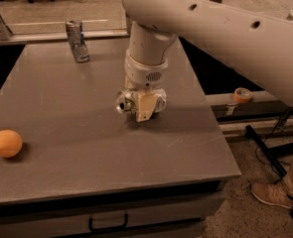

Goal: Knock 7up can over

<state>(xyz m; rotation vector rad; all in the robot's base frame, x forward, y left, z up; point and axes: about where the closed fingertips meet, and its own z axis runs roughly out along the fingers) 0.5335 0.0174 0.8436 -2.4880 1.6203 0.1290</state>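
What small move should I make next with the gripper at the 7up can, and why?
Probably raise the gripper slightly, straight up. It sits low over the table mid-surface, right against the 7up can, whose silver end faces sideways, so the can looks already tipped. Backing off would show whether it lies flat.

- The one camera stands high over the near edge of the table [76, 167] and looks steeply down, facing the far edge at 12 o'clock
- It is near: the arm [225, 29] spans the top of the frame from 1 o'clock
- The gripper [141, 106] hangs at centre, low over the table top
- Floor [235, 217] shows at 4 o'clock
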